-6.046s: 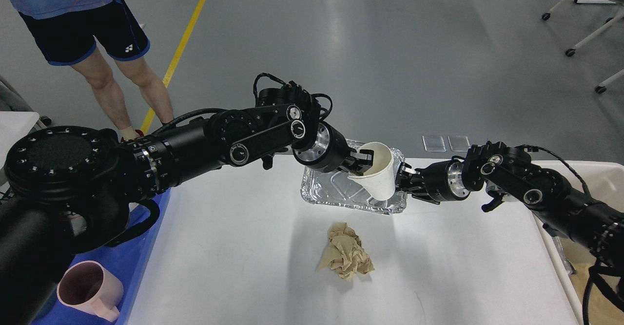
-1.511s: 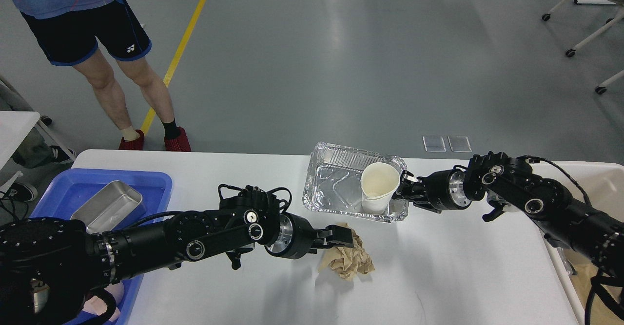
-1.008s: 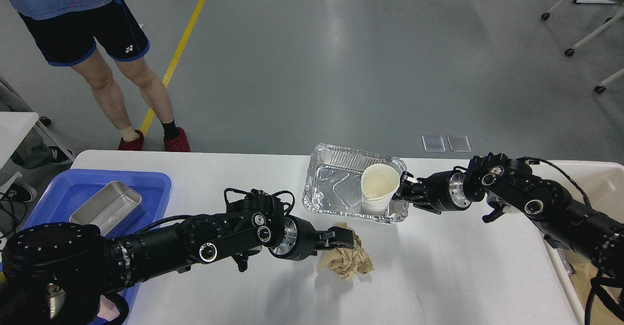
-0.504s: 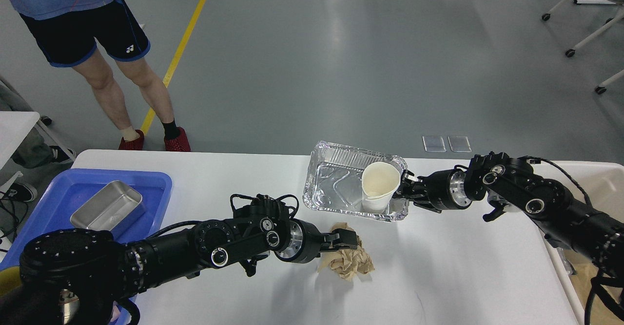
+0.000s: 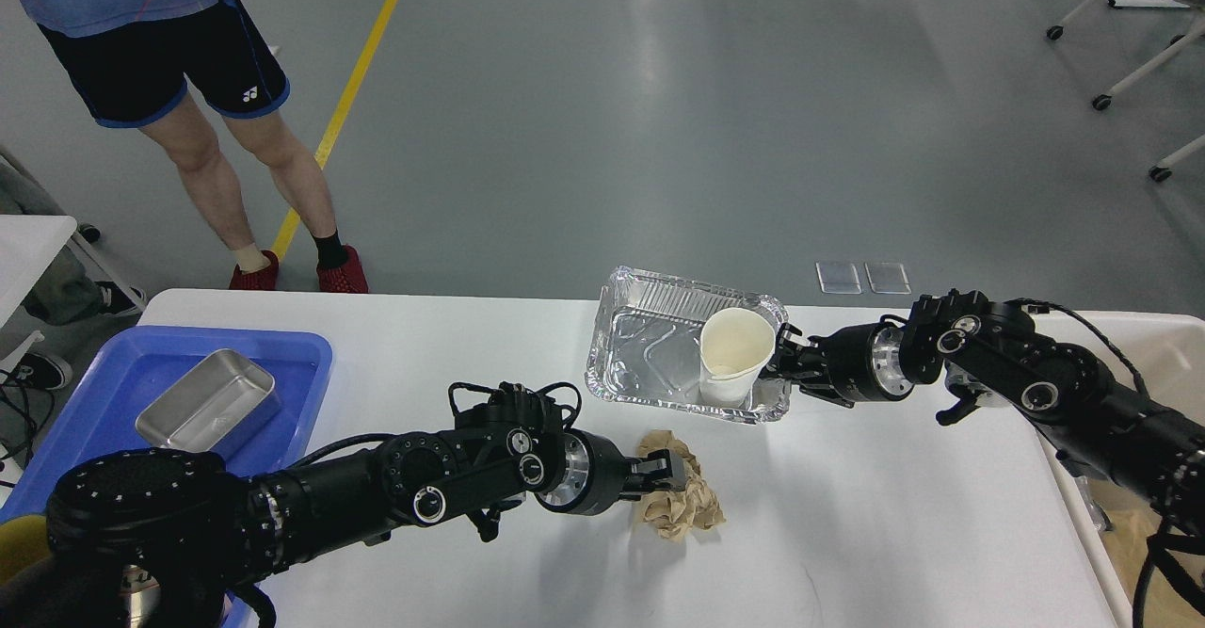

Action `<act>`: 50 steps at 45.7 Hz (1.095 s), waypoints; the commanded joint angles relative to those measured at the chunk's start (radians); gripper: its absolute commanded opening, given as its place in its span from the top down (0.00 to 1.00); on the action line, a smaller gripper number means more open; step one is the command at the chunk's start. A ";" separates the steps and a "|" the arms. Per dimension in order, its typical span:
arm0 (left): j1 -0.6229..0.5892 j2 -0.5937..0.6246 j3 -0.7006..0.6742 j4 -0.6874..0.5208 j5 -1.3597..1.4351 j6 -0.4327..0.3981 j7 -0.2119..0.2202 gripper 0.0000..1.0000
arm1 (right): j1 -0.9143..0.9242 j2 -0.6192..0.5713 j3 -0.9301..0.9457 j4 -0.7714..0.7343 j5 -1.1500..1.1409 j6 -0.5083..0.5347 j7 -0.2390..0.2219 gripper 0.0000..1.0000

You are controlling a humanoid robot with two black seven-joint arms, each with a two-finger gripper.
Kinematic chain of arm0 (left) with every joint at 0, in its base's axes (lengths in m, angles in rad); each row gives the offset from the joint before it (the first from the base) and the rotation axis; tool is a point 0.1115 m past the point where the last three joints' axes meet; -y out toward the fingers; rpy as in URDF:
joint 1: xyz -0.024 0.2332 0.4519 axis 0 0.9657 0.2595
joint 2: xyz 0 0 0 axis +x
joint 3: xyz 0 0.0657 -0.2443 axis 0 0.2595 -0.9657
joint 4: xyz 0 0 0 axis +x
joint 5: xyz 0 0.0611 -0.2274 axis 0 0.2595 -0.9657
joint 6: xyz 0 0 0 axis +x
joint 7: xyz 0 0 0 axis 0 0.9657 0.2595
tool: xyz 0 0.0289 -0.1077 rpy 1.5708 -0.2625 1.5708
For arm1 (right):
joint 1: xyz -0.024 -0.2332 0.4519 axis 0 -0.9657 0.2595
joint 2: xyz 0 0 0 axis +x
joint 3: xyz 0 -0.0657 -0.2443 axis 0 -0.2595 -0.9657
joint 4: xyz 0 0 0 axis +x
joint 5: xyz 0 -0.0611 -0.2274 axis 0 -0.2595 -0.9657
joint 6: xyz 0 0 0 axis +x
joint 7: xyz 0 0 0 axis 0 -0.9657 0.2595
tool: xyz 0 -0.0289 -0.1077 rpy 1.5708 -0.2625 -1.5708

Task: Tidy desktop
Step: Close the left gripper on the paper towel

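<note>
The white desktop (image 5: 424, 346) carries a crumpled brown paper ball (image 5: 685, 506) near its middle front. My left gripper (image 5: 666, 475) is low at the ball's upper left edge, fingers slightly apart and touching the paper. A foil tray (image 5: 640, 350) is held up above the table's far edge with a white paper cup (image 5: 734, 357) standing in its right end. My right gripper (image 5: 783, 366) is shut on the tray's right rim, just beside the cup.
A blue plastic tray (image 5: 113, 374) holding a metal tin (image 5: 207, 400) is at the left edge. A beige bin (image 5: 1163, 346) is at the right edge. A person (image 5: 179, 63) stands beyond the far left corner.
My left arm has left the cup, come down and reached the paper ball, dropping a little lower in the last half second. The foil tray has shifted slightly away in my right gripper.
</note>
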 commanded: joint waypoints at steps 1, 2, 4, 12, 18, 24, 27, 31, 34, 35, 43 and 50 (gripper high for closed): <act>-0.001 -0.004 0.000 0.000 0.001 -0.015 0.013 0.48 | 0.000 -0.002 0.000 0.000 0.000 0.000 0.000 1.00; -0.001 -0.004 0.000 0.000 0.002 -0.019 0.015 0.50 | 0.000 -0.005 0.000 0.000 0.000 0.000 0.000 1.00; -0.001 -0.007 0.000 0.000 0.002 -0.025 0.021 0.54 | 0.000 -0.009 0.000 0.000 0.000 0.000 0.000 1.00; 0.000 -0.010 0.000 0.000 0.004 -0.057 0.081 0.83 | -0.006 -0.014 0.000 0.005 0.000 0.000 0.000 1.00; -0.001 -0.010 0.000 0.000 0.004 -0.062 0.082 0.98 | -0.008 -0.014 0.000 0.005 0.000 0.000 0.000 1.00; -0.001 -0.010 0.000 0.000 0.004 -0.062 0.084 0.99 | -0.008 -0.014 0.000 0.005 0.000 0.000 0.000 1.00; -0.001 -0.010 0.000 0.000 0.006 -0.062 0.082 1.00 | -0.008 -0.014 0.000 0.005 0.000 0.000 0.000 1.00; -0.003 -0.013 0.000 0.000 0.006 -0.063 0.084 1.00 | -0.008 -0.014 0.002 0.005 0.000 0.000 0.000 1.00; -0.010 -0.019 0.000 -0.005 0.007 -0.063 0.084 1.00 | -0.008 -0.015 0.002 0.005 0.000 0.000 0.000 1.00; -0.013 -0.021 0.000 -0.009 0.007 -0.063 0.085 1.00 | -0.008 -0.015 0.002 0.005 0.000 0.000 0.000 1.00; -0.032 0.016 -0.012 -0.052 0.006 -0.080 0.119 1.00 | -0.008 -0.018 0.000 0.005 0.000 -0.001 0.002 1.00; -0.050 0.107 -0.012 -0.181 0.004 -0.085 0.156 0.99 | -0.009 -0.018 0.003 0.005 0.000 -0.006 0.002 1.00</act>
